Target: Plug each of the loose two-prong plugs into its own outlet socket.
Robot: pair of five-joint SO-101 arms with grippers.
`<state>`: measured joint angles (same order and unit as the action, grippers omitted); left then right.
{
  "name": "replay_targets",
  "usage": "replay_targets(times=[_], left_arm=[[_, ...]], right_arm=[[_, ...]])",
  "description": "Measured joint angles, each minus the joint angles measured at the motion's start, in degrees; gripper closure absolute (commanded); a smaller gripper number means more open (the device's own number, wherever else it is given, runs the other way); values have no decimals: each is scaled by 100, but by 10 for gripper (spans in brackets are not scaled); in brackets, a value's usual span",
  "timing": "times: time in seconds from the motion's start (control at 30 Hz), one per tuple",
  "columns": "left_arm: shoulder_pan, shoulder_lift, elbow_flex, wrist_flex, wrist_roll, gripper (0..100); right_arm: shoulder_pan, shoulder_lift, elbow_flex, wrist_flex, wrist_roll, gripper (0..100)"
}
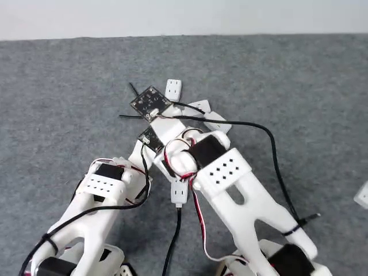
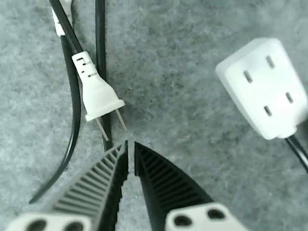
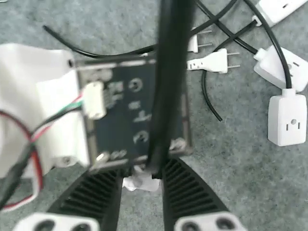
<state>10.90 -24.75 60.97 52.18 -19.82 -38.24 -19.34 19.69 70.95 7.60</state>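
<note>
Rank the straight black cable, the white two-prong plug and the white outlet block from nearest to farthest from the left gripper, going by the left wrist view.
1. straight black cable: runs past the plug and slips under the left gripper.
2. white two-prong plug: just ahead of the gripper, prongs pointing toward it.
3. white outlet block: well off to one side, sockets facing up.

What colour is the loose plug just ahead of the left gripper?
White plug, black cord; clearest in the left wrist view.
</note>
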Motion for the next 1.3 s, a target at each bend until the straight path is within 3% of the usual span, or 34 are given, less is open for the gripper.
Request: replay_targets(times=[0.3, 0.73, 1.13, 1.3], left_arm=[[0, 0, 0, 0, -88, 987], [26, 0, 0, 0, -413, 987], [-18, 18, 0, 0, -53, 987], [-18, 18, -149, 0, -396, 987]], right_arm=[[290, 0, 387, -545, -888, 991], [281, 0, 492, -703, -897, 991], [246, -932, 756, -264, -897, 991], [132, -818, 1073, -475, -862, 991]])
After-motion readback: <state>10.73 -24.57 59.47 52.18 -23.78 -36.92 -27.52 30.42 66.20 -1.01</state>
